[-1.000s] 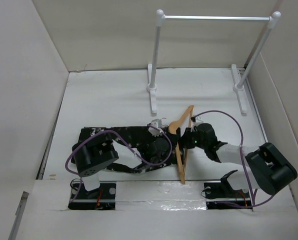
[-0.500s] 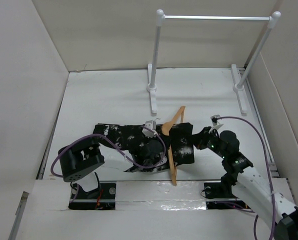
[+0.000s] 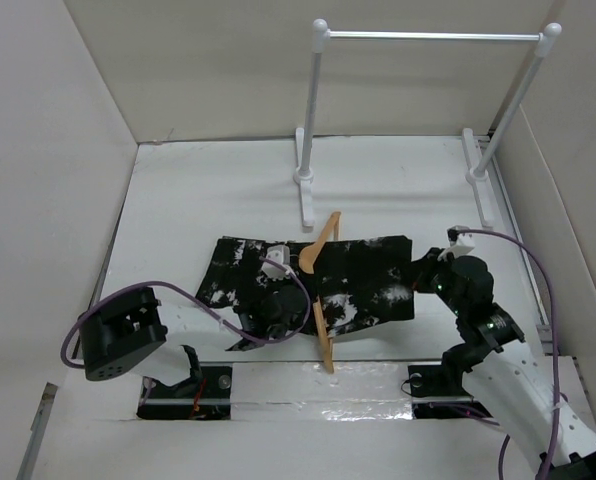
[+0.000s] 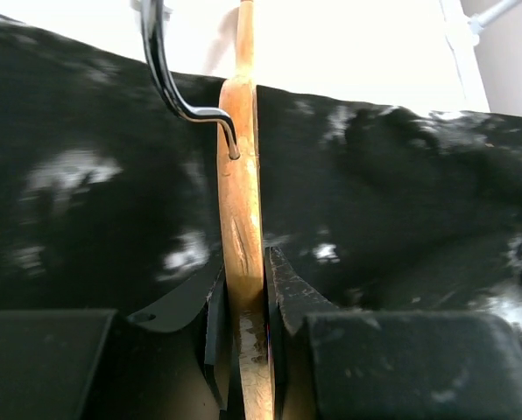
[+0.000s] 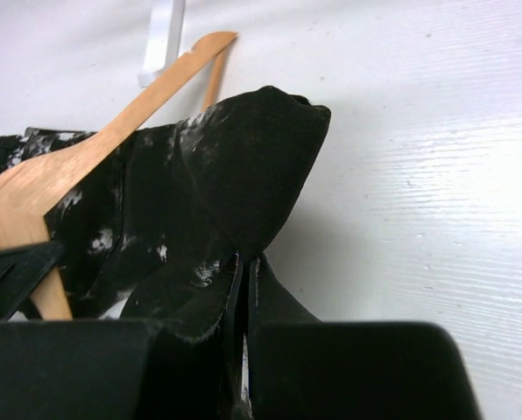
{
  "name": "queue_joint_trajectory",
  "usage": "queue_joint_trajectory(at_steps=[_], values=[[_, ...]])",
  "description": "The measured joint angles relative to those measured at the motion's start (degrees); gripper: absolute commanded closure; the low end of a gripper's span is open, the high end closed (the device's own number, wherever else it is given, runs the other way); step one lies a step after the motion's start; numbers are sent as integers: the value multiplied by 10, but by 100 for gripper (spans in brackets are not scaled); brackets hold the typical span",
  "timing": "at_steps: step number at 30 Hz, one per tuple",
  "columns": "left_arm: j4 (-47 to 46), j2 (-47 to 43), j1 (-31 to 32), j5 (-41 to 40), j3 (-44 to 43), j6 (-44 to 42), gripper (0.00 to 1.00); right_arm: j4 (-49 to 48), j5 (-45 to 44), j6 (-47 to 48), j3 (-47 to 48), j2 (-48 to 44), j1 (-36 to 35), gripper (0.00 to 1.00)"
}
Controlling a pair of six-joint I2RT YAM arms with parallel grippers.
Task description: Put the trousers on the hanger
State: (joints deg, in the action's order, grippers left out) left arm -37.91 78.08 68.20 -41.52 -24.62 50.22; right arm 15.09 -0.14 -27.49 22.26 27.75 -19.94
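The trousers [image 3: 373, 285] lie on the table [image 3: 208, 190] with fabric on the 2 sides of the upright hanger [image 3: 322, 325], whose wood the left gripper [image 4: 243, 293] clenches while the right gripper [image 5: 246, 267] pinches the trousers' edge, so I judge the draping nearly done, with only evening out and release left.

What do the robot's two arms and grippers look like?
The left arm and right arm both mix black boxy joints with white links, and a purple cable loops along each. The left gripper and right gripper have flat black fingers on blocky black bodies.
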Motion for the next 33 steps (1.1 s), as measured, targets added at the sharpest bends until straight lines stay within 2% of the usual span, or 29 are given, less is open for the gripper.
queue_joint_trajectory(at_steps=[6,13,22,25,26,27,28,29,33], values=[[50,-35,0,-18,4,-4,100,25,-36,6,23,8,3,100],[101,-76,0,-31,5,-44,100,20,-36,7,25,33,28,100],[134,-62,0,-26,-36,-113,100,-19,-28,1,-15,59,31,100],[149,-59,0,-24,-48,-122,100,-23,-28,-5,-16,68,31,64],[151,-59,0,-24,-50,-123,100,-23,-28,-7,-16,69,31,38],[154,-60,0,-22,-51,-125,100,-23,-26,-10,-16,69,31,27],[157,-62,0,-21,-53,-126,100,-23,-23,-6,-14,69,32,21],[161,-66,0,-20,-54,-127,100,-19,-21,-5,-11,67,32,19],[187,-101,0,-8,-73,-140,100,-11,-4,-7,19,37,9,17]])
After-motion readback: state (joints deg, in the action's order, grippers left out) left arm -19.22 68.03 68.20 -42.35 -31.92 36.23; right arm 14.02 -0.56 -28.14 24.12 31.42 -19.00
